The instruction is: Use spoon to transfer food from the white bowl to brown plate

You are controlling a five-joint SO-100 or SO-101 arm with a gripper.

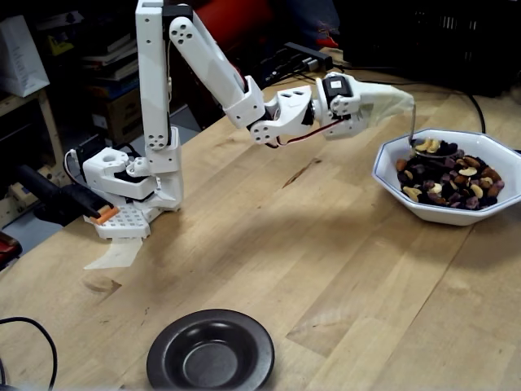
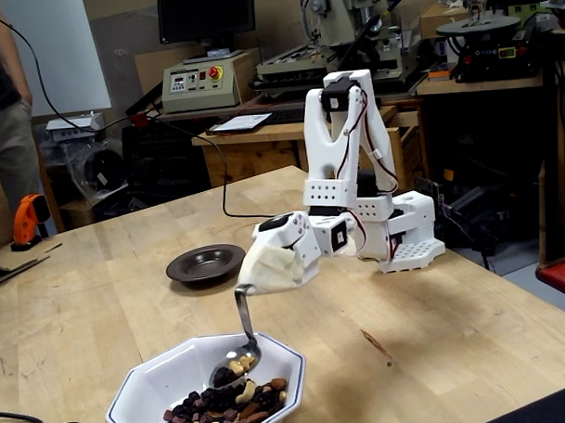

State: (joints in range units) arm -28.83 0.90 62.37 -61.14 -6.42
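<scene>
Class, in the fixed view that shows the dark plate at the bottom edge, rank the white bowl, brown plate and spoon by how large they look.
Largest to smallest as they look:
1. white bowl
2. brown plate, close to the bowl in width; it sits nearer the camera, so true order is unsure
3. spoon, clearly smallest
</scene>
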